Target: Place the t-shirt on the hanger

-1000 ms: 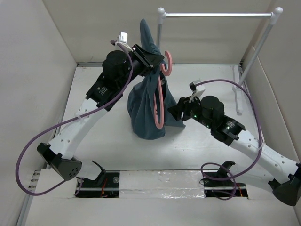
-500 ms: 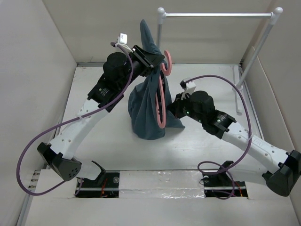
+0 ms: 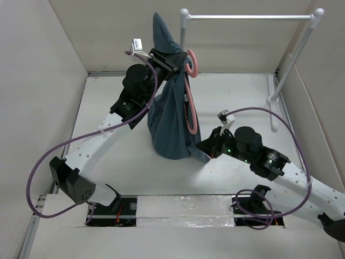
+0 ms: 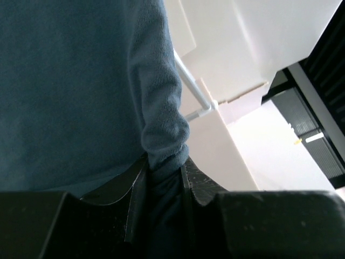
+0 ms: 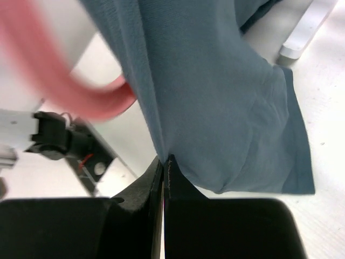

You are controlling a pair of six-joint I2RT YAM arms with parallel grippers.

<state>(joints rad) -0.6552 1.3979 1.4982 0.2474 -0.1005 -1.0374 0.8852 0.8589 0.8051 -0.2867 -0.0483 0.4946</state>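
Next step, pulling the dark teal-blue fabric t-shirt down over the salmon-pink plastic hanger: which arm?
Likely right. The right gripper is shut on the t-shirt at its lower edge; the left gripper clamps the top beside the hanger hook, holding it up.

top view: bright, even, diffuse light from above on white walls and a white table [image 3: 242,102]. soft, faint shadows lie just beside the t-shirt [image 3: 171,124] and under the arms. a shiny strip [image 3: 183,218] at 6 o'clock gives mild glare. the picture is sharp throughout.

left wrist view: the knit of the cloth is crisp. the left gripper [image 4: 163,168] is a near-black, underexposed mass at 6 o'clock. the background from 1 to 3 o'clock is washed out and soft.

right wrist view: the cloth weave is sharp. the hanger [image 5: 51,75] is a smeared, out-of-focus pink band at 10 o'clock. the right gripper [image 5: 163,164] is dark at 6 o'clock.
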